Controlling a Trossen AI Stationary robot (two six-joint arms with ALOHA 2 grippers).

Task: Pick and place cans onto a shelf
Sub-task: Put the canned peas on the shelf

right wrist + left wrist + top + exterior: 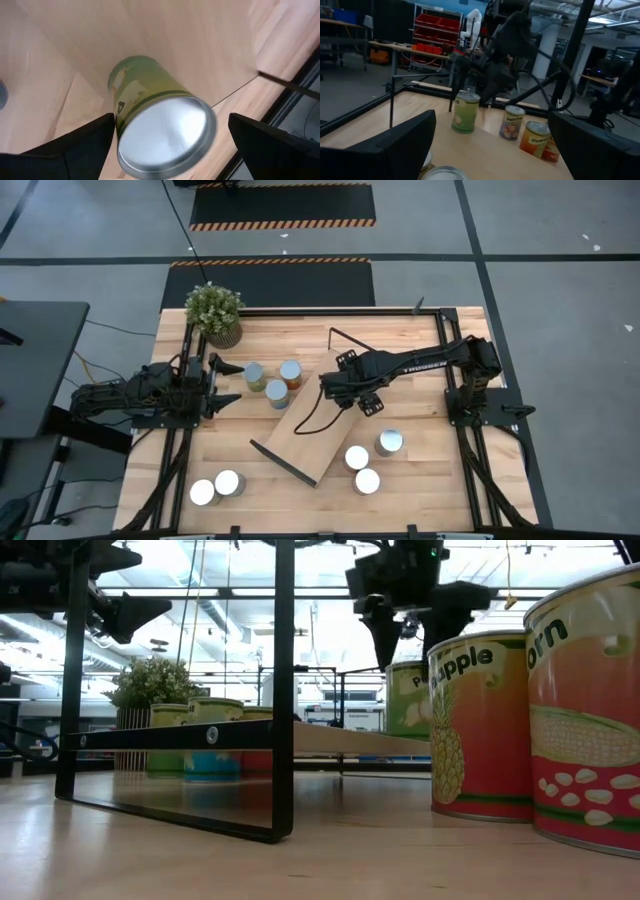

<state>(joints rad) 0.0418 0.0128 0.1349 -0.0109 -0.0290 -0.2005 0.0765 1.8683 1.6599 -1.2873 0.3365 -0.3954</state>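
The light-wood shelf (pixel 305 442) lies slantwise in the middle of the table, standing on its black wire end frames (pixel 283 690). A green-labelled can (pixel 150 115) stands upright on the shelf board, hidden under the arm in the high view; it also shows in the low view (pixel 405 700). My right gripper (pixel 171 120) hangs open over this can, one finger on either side of its silver top, touching nothing. My left gripper (pixel 232 382) is open and empty at the table's left, beside three cans (pixel 278 393).
Three cans (pixel 367 480) stand right of the shelf's near end, and two (pixel 229 482) stand at the near left. A potted plant (pixel 214 312) is at the far left corner. Black frame rails run along the table's edges.
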